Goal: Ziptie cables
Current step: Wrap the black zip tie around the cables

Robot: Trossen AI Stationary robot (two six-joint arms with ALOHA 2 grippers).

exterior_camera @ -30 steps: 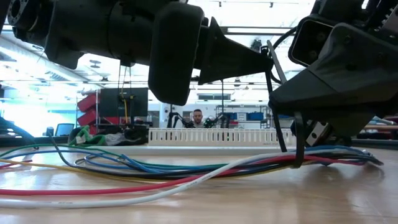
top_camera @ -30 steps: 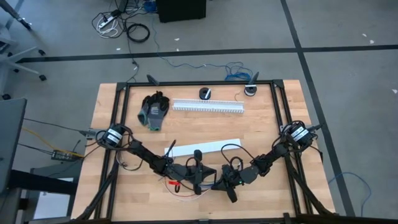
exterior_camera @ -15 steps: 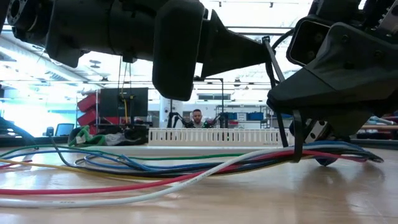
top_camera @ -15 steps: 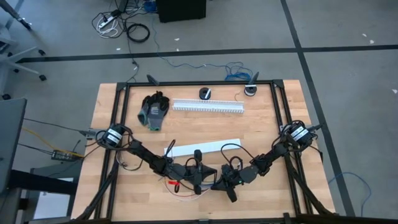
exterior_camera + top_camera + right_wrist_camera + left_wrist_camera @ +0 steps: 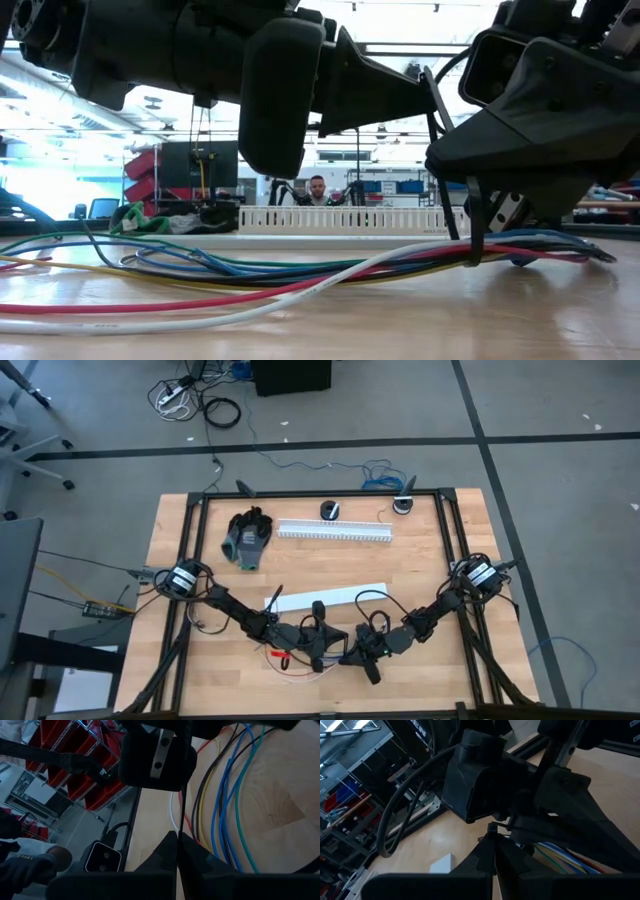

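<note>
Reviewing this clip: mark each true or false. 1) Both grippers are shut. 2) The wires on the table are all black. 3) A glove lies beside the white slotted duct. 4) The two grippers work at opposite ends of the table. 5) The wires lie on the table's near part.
1) True: the left gripper and right gripper are both shut.
2) False: the wires are blue, green, yellow, red, white and dark.
3) True: the glove lies just left of the slotted duct.
4) False: they meet close together at the near middle of the table.
5) True: they lie near the front edge, under the grippers.
</note>
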